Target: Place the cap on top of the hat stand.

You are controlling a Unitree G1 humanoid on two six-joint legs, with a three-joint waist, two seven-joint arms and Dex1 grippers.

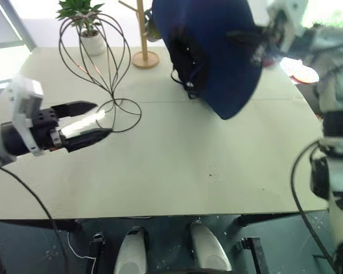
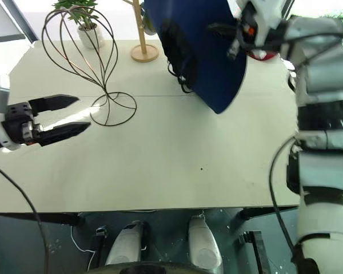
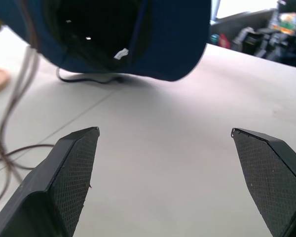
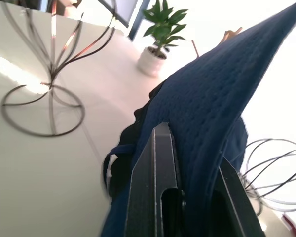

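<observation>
Beige table (image 1: pixel 177 171), 1 cap (image 1: pixel 217 51), 1 hat stand (image 1: pixel 100 63), perhaps 2.

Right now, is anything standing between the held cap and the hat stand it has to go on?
Nothing visible does. The right gripper holds the cap above the table, and the hat stand stands uncovered beyond bare tabletop. The open left gripper sits beside the stand's base ring.
</observation>
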